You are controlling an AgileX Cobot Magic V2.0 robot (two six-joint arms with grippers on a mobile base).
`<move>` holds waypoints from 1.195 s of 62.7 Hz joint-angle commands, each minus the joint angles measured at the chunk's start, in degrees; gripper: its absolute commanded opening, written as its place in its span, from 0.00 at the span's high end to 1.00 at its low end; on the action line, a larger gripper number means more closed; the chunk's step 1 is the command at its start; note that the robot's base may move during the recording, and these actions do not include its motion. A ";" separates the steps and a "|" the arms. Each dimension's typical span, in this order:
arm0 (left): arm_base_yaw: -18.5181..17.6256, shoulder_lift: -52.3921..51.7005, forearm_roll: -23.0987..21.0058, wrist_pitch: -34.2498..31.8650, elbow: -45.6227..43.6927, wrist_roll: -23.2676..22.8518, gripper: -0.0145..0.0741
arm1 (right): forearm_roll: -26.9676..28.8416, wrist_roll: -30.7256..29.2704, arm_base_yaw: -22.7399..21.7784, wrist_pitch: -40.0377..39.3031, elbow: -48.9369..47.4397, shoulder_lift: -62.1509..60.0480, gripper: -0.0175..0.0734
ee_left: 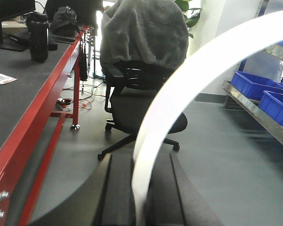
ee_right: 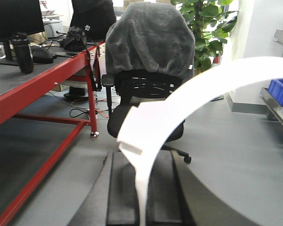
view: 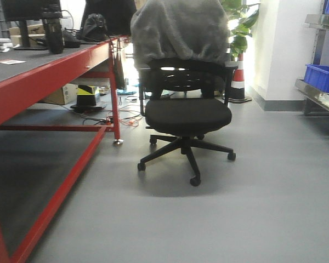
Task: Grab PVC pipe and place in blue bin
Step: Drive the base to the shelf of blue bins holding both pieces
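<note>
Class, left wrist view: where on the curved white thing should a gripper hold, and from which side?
Nowhere, from no side: it is part of the left gripper itself, not the PVC pipe.

The curved part of the gripper looks smooth, matt white plastic.

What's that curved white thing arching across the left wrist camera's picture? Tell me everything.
It's part of the left gripper, a slim white strip, plastic by its look, bent in a gentle arc. Its lower end sits between the left gripper's two dark fingers; from there it rises and sweeps up right, out of frame.
</note>
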 commanded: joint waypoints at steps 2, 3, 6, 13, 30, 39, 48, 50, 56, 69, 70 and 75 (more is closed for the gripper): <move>-0.34 -0.44 -0.59 -1.62 -0.07 0.01 0.96 | -0.39 -0.34 0.01 -1.75 -0.03 -0.33 0.99; -0.34 -0.44 -0.59 -1.62 -0.07 0.01 0.96 | -0.39 -0.34 0.01 -1.75 -0.03 -0.33 0.99; -0.34 -0.44 -0.59 -1.62 -0.07 0.01 0.96 | -0.39 -0.34 0.01 -1.75 -0.03 -0.33 0.99; -0.34 -0.44 -0.59 -1.62 -0.07 0.01 0.96 | -0.39 -0.34 0.01 -1.75 -0.03 -0.33 0.99; -0.34 -0.44 -0.59 -1.62 -0.07 0.01 0.96 | -0.39 -0.34 0.01 -1.75 -0.03 -0.33 0.99; -0.34 -0.44 -0.59 -1.62 -0.07 0.01 0.96 | -0.39 -0.34 0.01 -1.75 -0.03 -0.33 0.99; -0.34 -0.44 -0.59 -1.62 -0.07 0.01 0.96 | -0.39 -0.34 0.01 -1.75 -0.03 -0.33 0.99; -0.34 -0.44 -0.59 -1.62 -0.07 0.01 0.96 | -0.39 -0.34 0.01 -1.75 -0.03 -0.33 0.99; -0.34 -0.44 -0.59 -1.62 -0.07 0.01 0.96 | -0.39 -0.34 0.01 -1.75 -0.03 -0.33 0.99; -0.34 -0.44 -0.59 -1.62 -0.07 0.01 0.96 | -0.39 -0.34 0.01 -1.75 -0.03 -0.33 0.99; -0.34 -0.44 -0.59 -1.62 -0.07 0.01 0.96 | -0.39 -0.34 0.01 -1.75 -0.03 -0.33 0.99; -0.34 -0.44 -0.59 -1.62 -0.07 0.01 0.96 | -0.39 -0.34 0.01 -1.75 -0.03 -0.33 0.99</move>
